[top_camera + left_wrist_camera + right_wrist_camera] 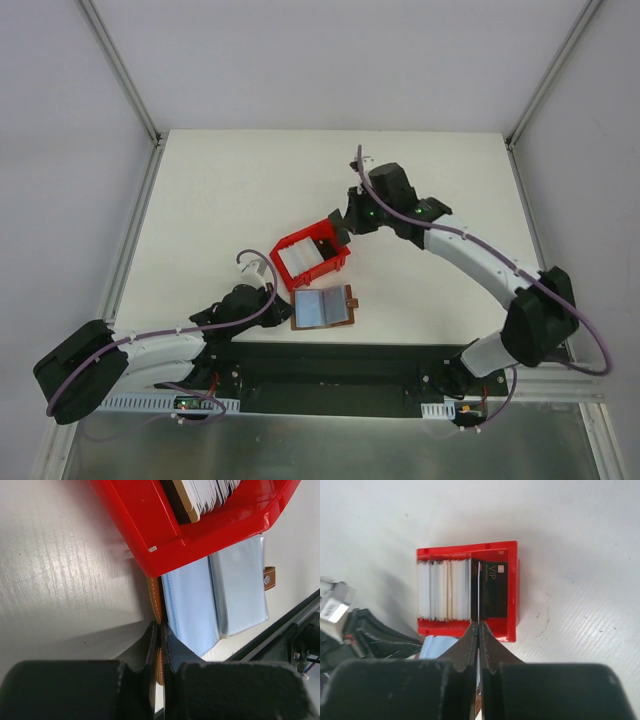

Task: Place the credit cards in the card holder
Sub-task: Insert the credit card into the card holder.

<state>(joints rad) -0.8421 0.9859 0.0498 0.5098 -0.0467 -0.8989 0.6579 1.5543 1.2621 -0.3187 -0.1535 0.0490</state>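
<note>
The card holder (325, 307) lies open near the front edge, brown outside with pale blue pockets (220, 595) showing. My left gripper (160, 628) is shut on its brown left edge (154, 597), at the holder's left side (282, 303). Several credit cards (445, 590) stand on edge in a red tray (513, 587), with a black VIP card (495, 591) at their right end. My right gripper (479, 626) hovers over the tray (338, 232), shut on one thin card seen edge-on as a white line (478, 592).
The red tray (341, 263) sits just behind the card holder and overlaps its far edge in the left wrist view. A black rail (330, 362) with the arm bases runs along the near table edge. Metal frame posts stand at the back corners.
</note>
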